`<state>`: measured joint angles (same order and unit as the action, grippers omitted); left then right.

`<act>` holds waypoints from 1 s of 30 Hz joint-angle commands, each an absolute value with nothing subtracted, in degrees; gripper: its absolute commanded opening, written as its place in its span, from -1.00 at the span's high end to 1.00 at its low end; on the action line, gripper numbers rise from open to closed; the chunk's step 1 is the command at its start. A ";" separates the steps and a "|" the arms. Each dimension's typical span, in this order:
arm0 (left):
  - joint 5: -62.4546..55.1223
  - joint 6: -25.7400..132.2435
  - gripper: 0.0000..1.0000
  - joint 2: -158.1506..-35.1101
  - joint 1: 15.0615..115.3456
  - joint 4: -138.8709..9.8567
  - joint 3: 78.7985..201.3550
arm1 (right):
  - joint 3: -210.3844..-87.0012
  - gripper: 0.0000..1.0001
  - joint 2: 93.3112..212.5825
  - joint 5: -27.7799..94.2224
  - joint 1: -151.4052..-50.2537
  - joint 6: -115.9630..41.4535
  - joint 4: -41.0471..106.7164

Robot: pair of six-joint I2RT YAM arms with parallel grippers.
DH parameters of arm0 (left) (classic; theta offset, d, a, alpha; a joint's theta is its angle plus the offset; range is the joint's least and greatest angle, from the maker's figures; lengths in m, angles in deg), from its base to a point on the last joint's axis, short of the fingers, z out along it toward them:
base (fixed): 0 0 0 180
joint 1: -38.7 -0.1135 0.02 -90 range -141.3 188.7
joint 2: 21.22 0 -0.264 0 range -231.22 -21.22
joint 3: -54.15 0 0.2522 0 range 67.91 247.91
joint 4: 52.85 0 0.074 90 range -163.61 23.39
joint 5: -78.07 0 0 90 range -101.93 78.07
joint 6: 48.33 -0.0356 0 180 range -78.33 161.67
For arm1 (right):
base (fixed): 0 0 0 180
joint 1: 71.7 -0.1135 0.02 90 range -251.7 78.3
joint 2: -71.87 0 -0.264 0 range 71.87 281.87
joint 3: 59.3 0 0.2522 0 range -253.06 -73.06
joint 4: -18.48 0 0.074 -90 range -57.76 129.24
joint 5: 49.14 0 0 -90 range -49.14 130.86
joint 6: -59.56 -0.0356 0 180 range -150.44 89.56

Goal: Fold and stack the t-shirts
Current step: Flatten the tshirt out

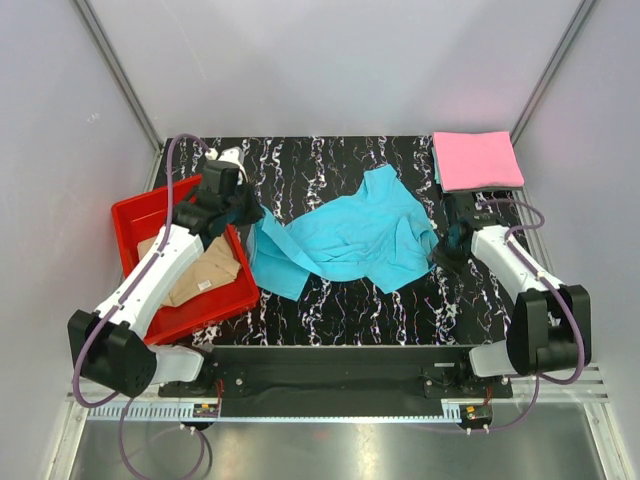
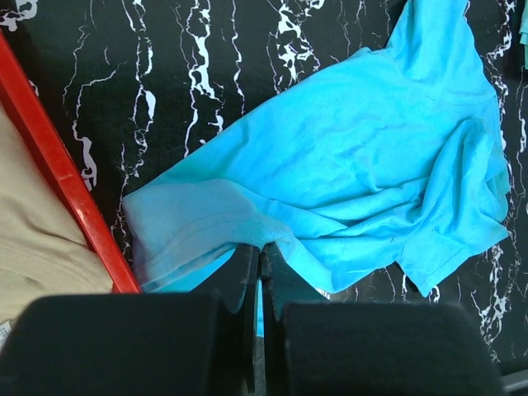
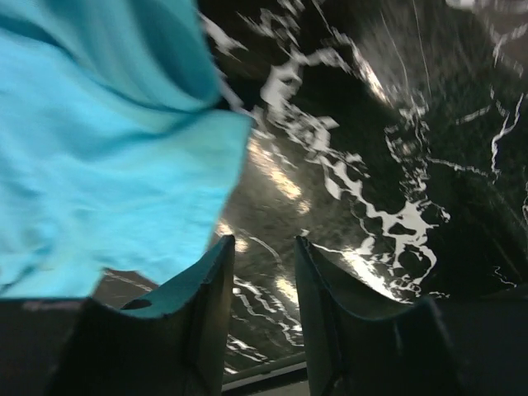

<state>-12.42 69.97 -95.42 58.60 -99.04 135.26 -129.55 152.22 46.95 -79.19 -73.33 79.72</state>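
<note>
Left fingers [image 2: 239,280] together, pinching the 9 o'clock edge of the turquoise t-shirt [image 1: 345,235] lying rumpled in the middle of the worktop [image 1: 330,310]; right fingers [image 3: 210,289] apart and empty at its 3 o'clock edge; expect light, limp, drapey cloth, so you should grip hems or corners, not the middle.

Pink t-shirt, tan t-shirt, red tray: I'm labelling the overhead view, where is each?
pink t-shirt [image 1: 477,160]: top view, centre of the folded cloth.
tan t-shirt [image 1: 212,272]: top view, its exposed right part.
red tray [image 1: 140,222]: top view, bare floor near far rim.
</note>
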 commanded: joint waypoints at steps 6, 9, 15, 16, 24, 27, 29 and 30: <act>-9.82 69.88 1.00 -93.12 58.39 -95.53 135.06 | -121.31 0.17 152.19 44.55 -79.35 -75.62 67.93; -9.99 69.97 1.00 -92.86 58.39 -95.53 134.62 | -121.48 0.14 153.52 47.18 -79.35 -74.65 66.69; -9.82 70.06 1.00 -93.29 58.48 -95.26 134.53 | -120.61 0.11 153.34 50.88 -79.35 -74.91 63.27; -9.73 70.15 1.00 -93.56 58.39 -95.26 134.62 | -120.43 0.11 153.60 51.32 -79.35 -75.00 62.83; -9.47 70.06 1.00 -93.91 58.39 -95.18 134.62 | -119.03 0.11 157.73 52.73 -79.26 -75.61 58.43; -9.82 69.97 1.00 -93.73 58.39 -95.26 134.53 | -117.98 0.14 158.70 52.81 -79.35 -76.58 57.99; -9.82 69.97 1.00 -93.65 58.48 -95.09 134.44 | -116.92 0.17 158.96 53.69 -79.35 -77.63 57.38; -9.73 70.06 1.00 -93.82 58.48 -95.09 134.53 | -116.92 0.20 158.97 53.61 -79.35 -77.64 57.38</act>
<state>-10.74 70.01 -95.07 58.60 -98.14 134.63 -118.25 158.61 50.93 -79.19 -75.83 59.20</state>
